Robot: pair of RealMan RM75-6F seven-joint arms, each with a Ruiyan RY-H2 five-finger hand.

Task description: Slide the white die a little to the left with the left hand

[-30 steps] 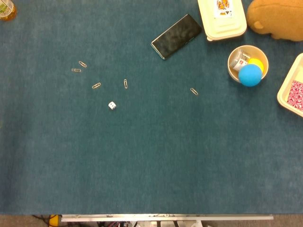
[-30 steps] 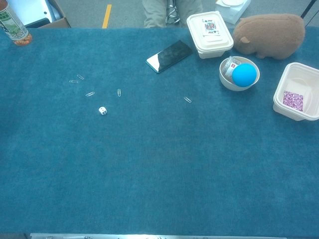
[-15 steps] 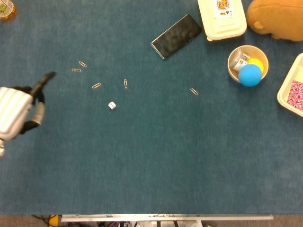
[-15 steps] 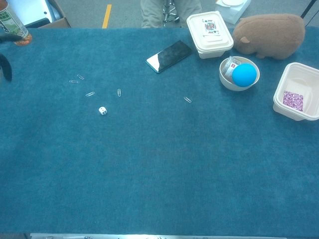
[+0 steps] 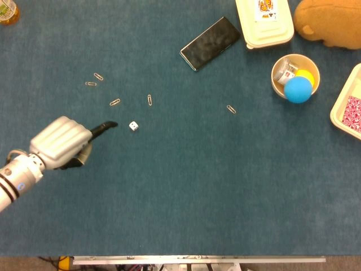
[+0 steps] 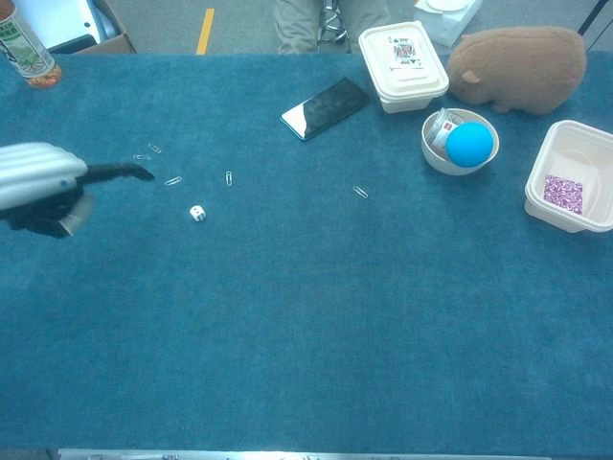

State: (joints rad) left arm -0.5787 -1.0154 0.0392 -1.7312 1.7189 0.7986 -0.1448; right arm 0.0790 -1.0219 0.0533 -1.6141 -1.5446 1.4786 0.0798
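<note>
The white die (image 5: 133, 126) lies on the blue tabletop, left of centre, and also shows in the chest view as a small white die (image 6: 196, 214). My left hand (image 5: 62, 144) hovers to the left of it, holding nothing. One dark finger (image 5: 106, 126) points toward the die and stops a short gap short of it, while the rest are curled in. In the chest view the left hand (image 6: 38, 182) sits at the left edge, its pointing finger (image 6: 129, 172) above and left of the die. My right hand shows in neither view.
Several paper clips (image 5: 114, 102) lie just beyond the die, one more (image 5: 231, 109) to the right. A black phone (image 5: 210, 43), a lidded box (image 5: 264, 22), a bowl with a blue ball (image 5: 297, 89), a brown plush (image 5: 330, 21) and a tray (image 5: 348, 107) stand at the back right. A bottle (image 6: 24, 48) stands at the back left.
My left hand came in from the left edge and moved right toward the die, its pointing finger now close to it. The die has not moved.
</note>
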